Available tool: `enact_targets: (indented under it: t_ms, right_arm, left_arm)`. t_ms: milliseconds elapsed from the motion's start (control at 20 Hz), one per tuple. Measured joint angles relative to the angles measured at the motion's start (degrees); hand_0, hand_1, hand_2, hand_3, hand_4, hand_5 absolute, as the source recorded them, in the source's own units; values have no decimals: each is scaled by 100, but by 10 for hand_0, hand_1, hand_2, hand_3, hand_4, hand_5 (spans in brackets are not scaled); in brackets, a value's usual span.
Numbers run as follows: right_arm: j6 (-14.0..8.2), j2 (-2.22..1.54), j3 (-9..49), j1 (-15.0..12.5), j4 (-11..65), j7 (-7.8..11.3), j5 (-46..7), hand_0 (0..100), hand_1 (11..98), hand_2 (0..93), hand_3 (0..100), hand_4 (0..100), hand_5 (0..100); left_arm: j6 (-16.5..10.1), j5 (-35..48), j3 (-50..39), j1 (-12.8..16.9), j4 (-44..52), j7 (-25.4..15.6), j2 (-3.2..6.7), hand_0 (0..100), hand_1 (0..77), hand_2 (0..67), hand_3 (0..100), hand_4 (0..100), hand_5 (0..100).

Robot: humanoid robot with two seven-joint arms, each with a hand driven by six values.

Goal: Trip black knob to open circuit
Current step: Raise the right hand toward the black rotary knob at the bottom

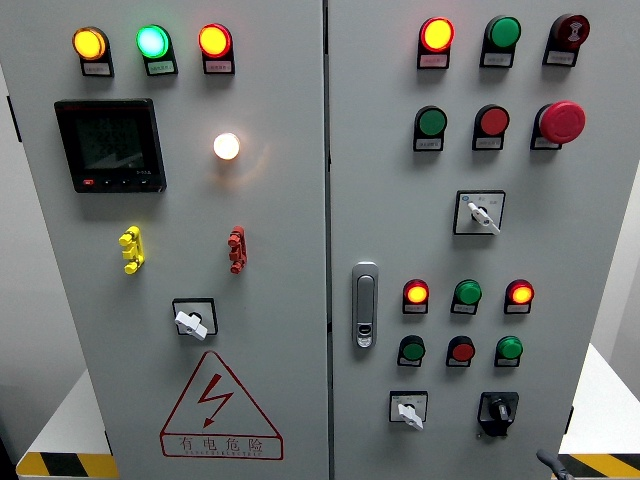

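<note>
- Head view: the black knob (497, 409) sits at the lower right of the frame, low on the cabinet's right door (580, 230), on a black square plate.
- Its handle runs roughly up and down, long axis near vertical, with a slight lean I cannot pin down.
- Just left of it, apart, is a white selector (409, 412) whose lever slants down to the right.
- Above the knob are two rows of three lamps: the top row (467, 293) lit red, dark green, lit red; the lower row (461, 350) green, red, green, all dim.
- A chrome latch (365, 305) stands at the door's left edge, mid-frame.
- Nothing covers the knob; the panel before it is bare.
- A dark tip (553, 464) shows at the bottom edge, lower right, below and right of the knob, not touching it. It is too small to tell whether it is a hand, or how its fingers stand.
- The left door (280, 200) carries a triangle warning sign (220, 408) at the bottom.
</note>
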Motion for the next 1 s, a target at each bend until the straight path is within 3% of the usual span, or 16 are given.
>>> enact_targets:
  t_ms: [1000]
  right_arm:
    - [-9, 0, -128, 681, -698, -8, 21, 788, 538, 68, 859, 871, 1000]
  left_arm:
    - [0, 0, 0, 0, 0, -1, 0, 0, 32, 127, 214, 66, 16]
